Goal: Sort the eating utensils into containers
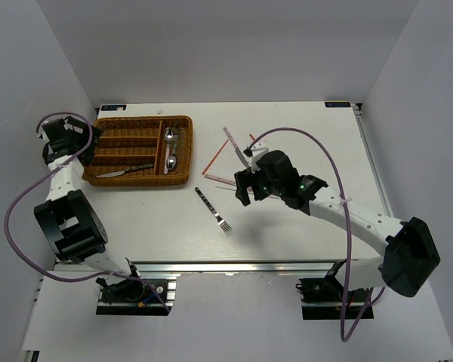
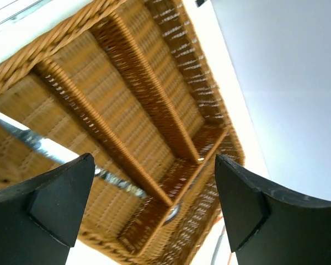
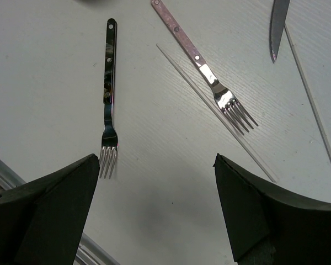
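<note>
The brown wicker tray (image 1: 183,151) lies at the back left, its long compartments (image 2: 127,110) filling the left wrist view. A knife (image 1: 125,173) lies in the near compartment, also showing as the knife (image 2: 115,181) under my left gripper. Two spoons (image 1: 170,148) rest in the right-end compartment. My left gripper (image 1: 93,143) (image 2: 154,204) hangs open over the tray's left end, holding nothing. On the table lie a dark-handled fork (image 1: 214,210) (image 3: 107,94), a pink-handled fork (image 3: 201,65), a pale chopstick (image 3: 220,116) and red chopsticks (image 1: 215,160). My right gripper (image 1: 239,188) (image 3: 154,210) stands open just right of the dark-handled fork.
A pink-handled knife (image 1: 235,145) lies behind the right gripper, and its blade tip (image 3: 277,25) shows in the right wrist view. The metal rail (image 1: 234,266) of the table's near edge runs just behind both arm bases. White walls close in the left, back and right.
</note>
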Controlling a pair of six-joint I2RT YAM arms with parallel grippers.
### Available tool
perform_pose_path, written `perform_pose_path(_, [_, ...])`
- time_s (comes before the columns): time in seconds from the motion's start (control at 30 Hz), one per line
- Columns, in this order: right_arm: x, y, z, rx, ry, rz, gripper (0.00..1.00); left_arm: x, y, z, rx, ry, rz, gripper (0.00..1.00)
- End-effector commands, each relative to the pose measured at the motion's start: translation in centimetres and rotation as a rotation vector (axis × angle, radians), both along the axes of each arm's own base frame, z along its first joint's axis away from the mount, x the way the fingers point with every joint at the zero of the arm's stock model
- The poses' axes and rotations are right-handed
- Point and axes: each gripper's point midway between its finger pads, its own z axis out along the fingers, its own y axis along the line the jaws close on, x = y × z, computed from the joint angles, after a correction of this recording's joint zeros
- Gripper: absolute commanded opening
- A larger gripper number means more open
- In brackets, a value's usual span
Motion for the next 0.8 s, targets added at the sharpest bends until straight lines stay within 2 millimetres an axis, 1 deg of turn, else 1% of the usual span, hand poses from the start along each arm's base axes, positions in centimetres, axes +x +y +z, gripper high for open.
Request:
perform_pose_path(0.0, [1.1,0.5,1.7,0.026,-0.03,-0.006,0.89,-1.1,-1.2,2.8,0.105,0.011,-0.035,0.98])
perform_pose_path(0.03, [1.3,0.5,1.9,0.024,-0.028,0.0,0.89,-1.9,-1.5,4.3,0.136,0.004,-0.028,0.98])
perform_pose_path(0.07, [1.7,0.2,1.9,0.014,-0.03,0.005,0.89,-2.2,-1.8,5.2,0.179,-0.002,-0.05,0.98])
perform_pose_path(0.1, [2.0,-0.1,1.5,-0.007,-0.023,0.004,0.89,-2.6,-2.8,5.9,0.204,-0.004,-0.075,0.98])
perform_pose_path(0.13, [2.1,-0.4,1.1,-0.027,-0.015,0.003,0.89,-3.7,-3.7,7.3,0.234,-0.015,-0.089,0.98])
perform_pose_path(0.17, [2.6,-0.7,1.0,-0.038,-0.019,-0.001,0.89,-4.3,-4.2,8.1,0.266,-0.025,-0.102,0.98])
perform_pose_path(0.2, [3.1,-1.1,0.0,-0.07,-0.011,0.004,0.89,-4.9,-5.6,7.5,0.292,-0.015,-0.15,0.98])
perform_pose_path(0.23, [3.2,-1.2,-0.7,-0.087,0.003,0.009,0.88,-5.6,-6.4,7.6,0.305,-0.015,-0.173,0.98])
perform_pose_path(0.27, [3.5,-1.2,-0.9,-0.083,0.022,0.027,0.87,-6.7,-7.1,8.6,0.343,-0.035,-0.196,0.98])
perform_pose_path(0.3, [3.8,-1.3,-2.1,-0.114,0.04,0.039,0.85,-7.6,-8.3,7.3,0.341,-0.008,-0.225,0.98])
perform_pose_path(0.33, [4.1,-1.4,-2.6,-0.128,0.049,0.04,0.8,-8.3,-9.0,7.0,0.344,-0.014,-0.245,0.98])
perform_pose_path(0.37, [4.6,-1.6,-3.0,-0.137,0.055,0.034,0.79,-9.5,-9.9,7.9,0.364,-0.054,-0.267,0.98])
perform_pose_path(0.4, [5.2,-1.5,-3.7,-0.149,0.064,0.025,0.79,-10.3,-11.2,6.3,0.361,-0.043,-0.306,0.98])
perform_pose_path(0.43, [5.7,-1.5,-3.9,-0.152,0.066,0.008,0.79,-10.9,-11.8,6.1,0.374,-0.054,-0.329,0.98])
perform_pose_path(0.47, [6.6,-1.5,-3.8,-0.143,0.057,-0.017,0.79,-11.9,-12.6,6.7,0.411,-0.084,-0.353,0.98])
perform_pose_path(0.5, [7.9,-1.2,-3.8,-0.147,0.044,-0.052,0.79,-12.6,-12.4,6.2,0.432,-0.074,-0.344,0.98])
perform_pose_path(0.53, [8.8,-0.8,-3.7,-0.133,0.037,-0.071,0.78,-13.3,-12.6,4.4,0.44,-0.048,-0.357,0.98])
perform_pose_path(0.57, [10.0,-0.3,-3.1,-0.118,0.004,-0.084,0.76,-13.8,-13.0,3.9,0.456,-0.05,-0.367,0.98])
perform_pose_path(0.6, [11.7,0.8,-2.8,-0.113,-0.013,-0.094,0.75,-14.1,-13.2,4.5,0.475,-0.099,-0.359,0.98])
perform_pose_path(0.63, [12.7,1.3,-2.8,-0.118,-0.022,-0.102,0.71,-14.7,-13.6,2.5,0.464,-0.076,-0.38,0.98])
perform_pose_path(0.67, [14.0,1.4,-2.7,-0.13,-0.045,-0.124,0.69,-14.9,-13.8,2.0,0.459,-0.081,-0.387,0.98])
perform_pose_path(0.7, [15.1,1.8,-4.6,-0.163,-0.026,-0.133,0.69,-15.2,-14.1,1.4,0.454,-0.083,-0.399,0.98])
perform_pose_path(0.73, [17.2,2.8,-2.8,-0.138,-0.07,-0.147,0.68,-15.3,-14.3,1.4,0.449,-0.097,-0.404,0.98])
perform_pose_path(0.77, [18.2,3.3,-2.7,-0.139,-0.083,-0.15,0.68,-15.4,-14.4,1.5,0.453,-0.094,-0.412,0.98])
